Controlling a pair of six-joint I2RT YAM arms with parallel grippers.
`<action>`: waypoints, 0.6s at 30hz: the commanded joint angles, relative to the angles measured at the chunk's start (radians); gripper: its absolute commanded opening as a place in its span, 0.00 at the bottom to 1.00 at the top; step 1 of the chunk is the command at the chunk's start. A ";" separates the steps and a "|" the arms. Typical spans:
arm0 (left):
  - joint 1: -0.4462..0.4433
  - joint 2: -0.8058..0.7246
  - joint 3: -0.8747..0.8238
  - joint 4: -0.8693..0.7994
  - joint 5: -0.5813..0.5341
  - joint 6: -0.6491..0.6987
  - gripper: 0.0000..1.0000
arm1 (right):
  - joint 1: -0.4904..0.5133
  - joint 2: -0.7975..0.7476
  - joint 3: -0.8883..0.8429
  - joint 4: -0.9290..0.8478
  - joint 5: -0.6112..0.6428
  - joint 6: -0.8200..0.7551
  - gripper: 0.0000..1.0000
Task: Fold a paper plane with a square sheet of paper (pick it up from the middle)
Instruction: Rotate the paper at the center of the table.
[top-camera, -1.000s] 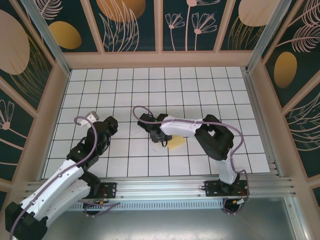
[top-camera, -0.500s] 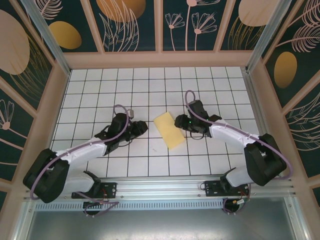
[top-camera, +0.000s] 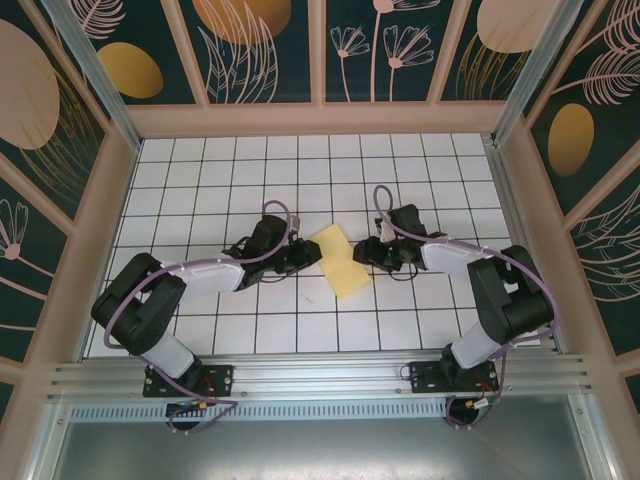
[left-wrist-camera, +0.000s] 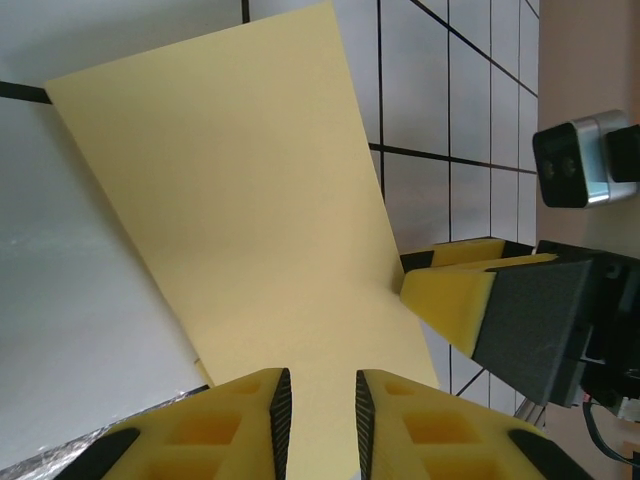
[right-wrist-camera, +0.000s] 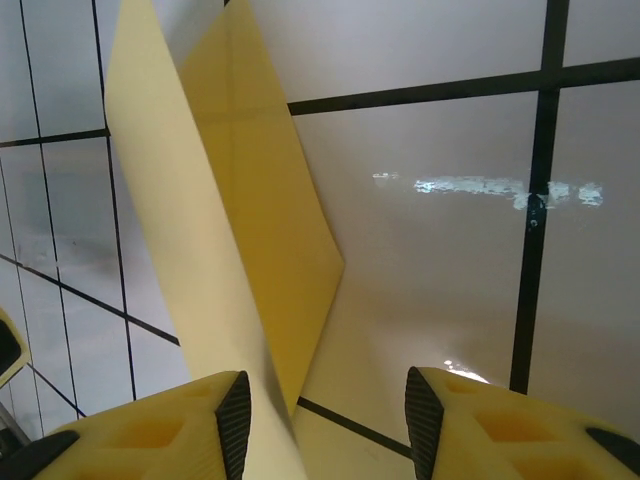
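The square sheet of paper (top-camera: 341, 263) is a yellow folded oblong, not a dart, lying slantwise on the white grid table (top-camera: 200, 170). My left gripper (top-camera: 309, 256) is at its left edge. In the left wrist view the sheet (left-wrist-camera: 250, 200) runs under my left gripper (left-wrist-camera: 318, 405), whose jaws stand close together with a narrow gap. My right gripper (top-camera: 366, 250) is at the sheet's right edge, and one of its fingers (left-wrist-camera: 452, 300) touches that edge. In the right wrist view my right gripper (right-wrist-camera: 325, 410) is open wide, a raised flap of the paper (right-wrist-camera: 262, 230) beside its left pad.
Wooden walls with dark floral panels enclose the table on three sides. An aluminium rail (top-camera: 320, 370) carrying both arm bases runs along the near edge. White tiles lie bare behind and in front of the paper.
The right arm, stretched left over the paper a second ago, swung back to the right side. The left arm reached in from the left. The left jaws have narrowed.
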 joint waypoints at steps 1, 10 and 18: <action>-0.004 0.032 0.039 0.021 0.023 0.012 0.26 | -0.017 0.019 0.031 0.049 -0.094 -0.062 0.48; -0.006 0.025 0.062 -0.050 0.017 0.059 0.26 | -0.018 0.130 0.105 0.036 -0.209 -0.129 0.37; -0.006 -0.039 0.039 -0.098 -0.002 0.112 0.26 | -0.019 0.207 0.149 0.011 -0.229 -0.148 0.20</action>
